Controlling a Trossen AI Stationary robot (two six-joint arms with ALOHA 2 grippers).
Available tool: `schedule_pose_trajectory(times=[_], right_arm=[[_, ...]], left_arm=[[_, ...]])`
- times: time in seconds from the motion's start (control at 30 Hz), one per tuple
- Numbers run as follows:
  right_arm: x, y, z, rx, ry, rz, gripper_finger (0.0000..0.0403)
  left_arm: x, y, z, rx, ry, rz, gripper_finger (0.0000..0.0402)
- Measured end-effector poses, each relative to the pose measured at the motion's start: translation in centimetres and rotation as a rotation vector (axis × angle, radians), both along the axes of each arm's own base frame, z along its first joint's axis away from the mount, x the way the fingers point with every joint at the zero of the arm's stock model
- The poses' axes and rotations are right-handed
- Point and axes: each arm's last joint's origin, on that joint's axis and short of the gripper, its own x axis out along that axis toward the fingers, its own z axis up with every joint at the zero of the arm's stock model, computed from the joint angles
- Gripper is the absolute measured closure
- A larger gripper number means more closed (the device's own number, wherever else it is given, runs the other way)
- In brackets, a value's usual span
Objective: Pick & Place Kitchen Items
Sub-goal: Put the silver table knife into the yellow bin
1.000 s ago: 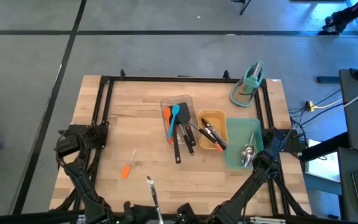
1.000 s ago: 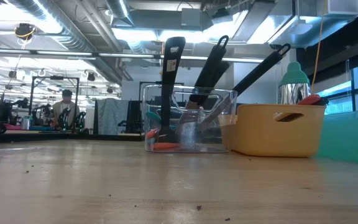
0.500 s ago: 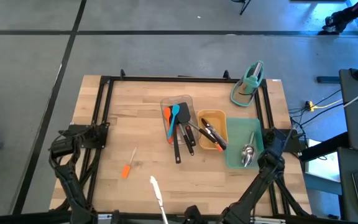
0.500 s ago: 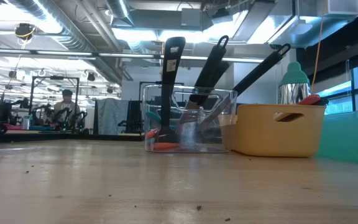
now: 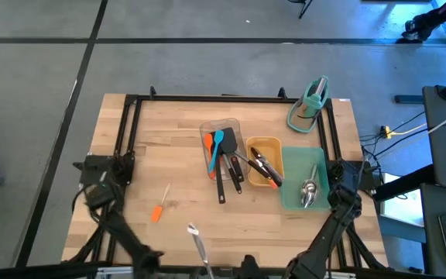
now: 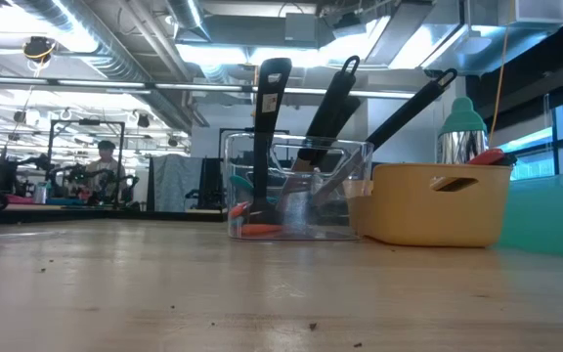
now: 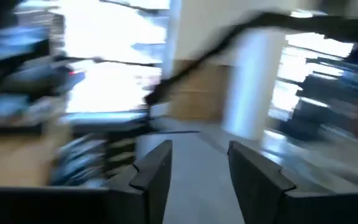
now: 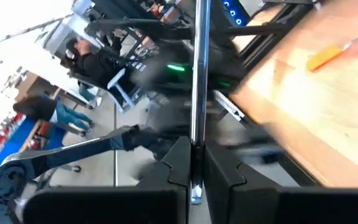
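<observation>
Steel utensil (image 5: pixel 197 242), long and thin, held over the near edge of the table (image 5: pixel 169 132), with its bright tip pointing toward the table's middle. The right gripper (image 8: pixel 196 149) is clamped tight on its narrow handle, as the right wrist view shows. The left gripper (image 7: pixel 197 155) is parted with nothing between its fingers; its arm stands at the table's left near corner.

An orange-handled tool (image 5: pixel 156 212) lies loose on the bare wood, near the held utensil but apart from it. Other items are already sorted:
- spatulas and turners (image 5: pixel 221 147) in the clear tray (image 5: pixel 206 126)
- tongs (image 5: pixel 265 167) in the yellow tray (image 5: pixel 273 144)
- spoons (image 5: pixel 308 191) in the teal tray (image 5: pixel 293 155)

The held piece is probably light, rigid and slick. A polished shaft this thin is likely to pivot or slide between the fingers, so a hold nearer its middle should swing less than one at the end. It probably belongs with the spoons. The orange-handled tool looks lighter still, and its coloured grip appears the thicker, less slippery place to take it. Its thin shaft lies flat on the wood and offers little purchase.
</observation>
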Motion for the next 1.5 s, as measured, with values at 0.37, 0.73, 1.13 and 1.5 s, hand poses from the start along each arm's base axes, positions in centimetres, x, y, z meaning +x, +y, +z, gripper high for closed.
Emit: schedule_pose_trajectory(times=[0.37,0.73,1.13,1.5], right_arm=[[-3.1,1.2,1.8,-0.131,-0.036,0.053,0.0383],[-4.2,1.7,1.7,-0.171,-0.041,0.009,0.0383],[-3.3,0.9,1.7,-0.189,-0.038,-0.025,0.0384],[-2.4,0.2,1.6,-0.189,-0.032,-0.048,0.0384]], left_arm=[[3.5,5.9,-2.9,-0.417,-0.173,-0.010,0.0305],[2.6,8.7,9.2,-0.320,-0.213,0.054,0.0238],[2.9,9.9,10.6,-0.366,-0.103,0.158,0.0150],[4.0,11.0,10.7,-0.383,-0.124,0.153,0.0162]])
